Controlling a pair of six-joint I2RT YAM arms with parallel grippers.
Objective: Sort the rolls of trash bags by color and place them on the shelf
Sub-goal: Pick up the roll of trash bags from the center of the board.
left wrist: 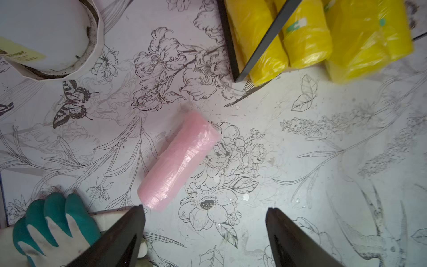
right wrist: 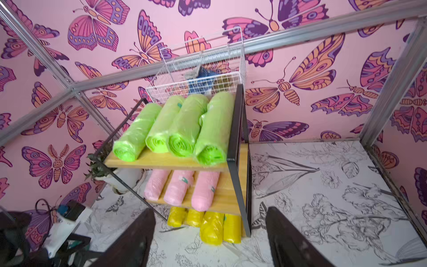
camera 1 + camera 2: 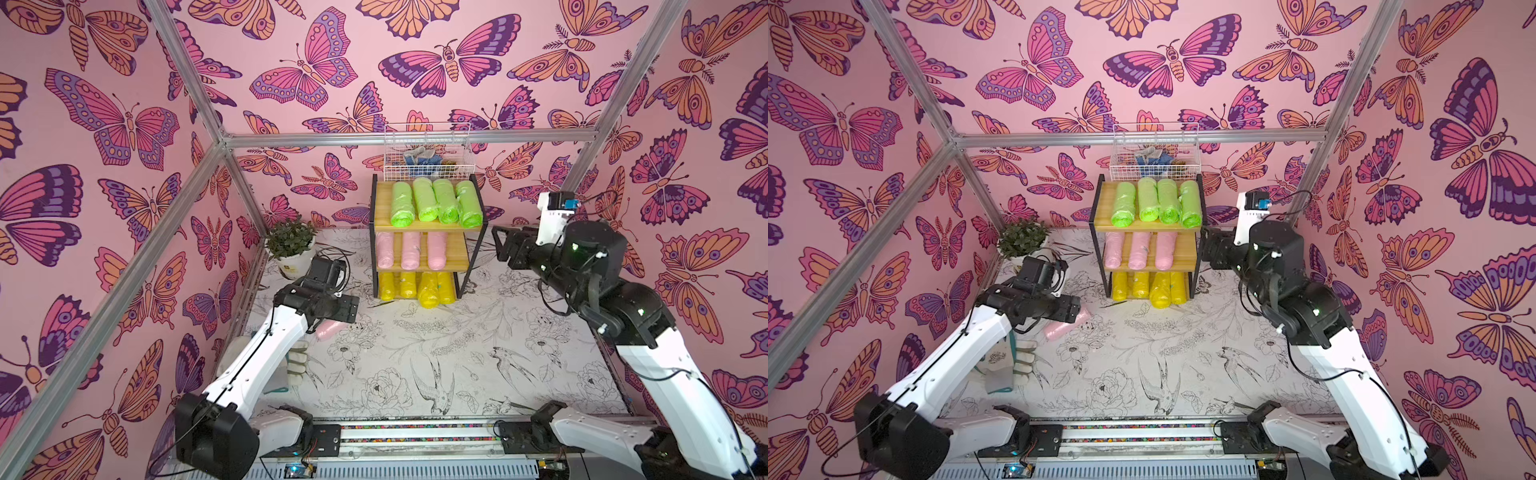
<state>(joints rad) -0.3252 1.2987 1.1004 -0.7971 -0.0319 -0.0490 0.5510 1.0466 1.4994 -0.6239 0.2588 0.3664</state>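
Shelf [image 3: 428,227] sits at the back of the desk [image 3: 457,365], nearly full. Top tier has four green rolls [image 3: 424,199] side by side. Middle tier has three pink rolls [image 3: 410,250], with bare board at the right end, room for one more. Bottom tier has four yellow rolls [image 3: 428,291], ends poking out the front. By my count that's eleven of twelve sorted. The last pink roll [image 1: 179,159] lies flat on the desk, well apart from the shelf, near a work glove [image 1: 46,228].

My left arm reaches low over that roll, wrist pitched down. Left tool [image 1: 205,208] is spread wide and empty, with the roll just ahead of the fingertips, slanted, not touched. My right arm is raised beside the shelf's right side, facing it. Right tool [image 2: 209,209] is also wide, holding nothing.

What's left, I judge: grab the pink roll and put it on the middle tier.
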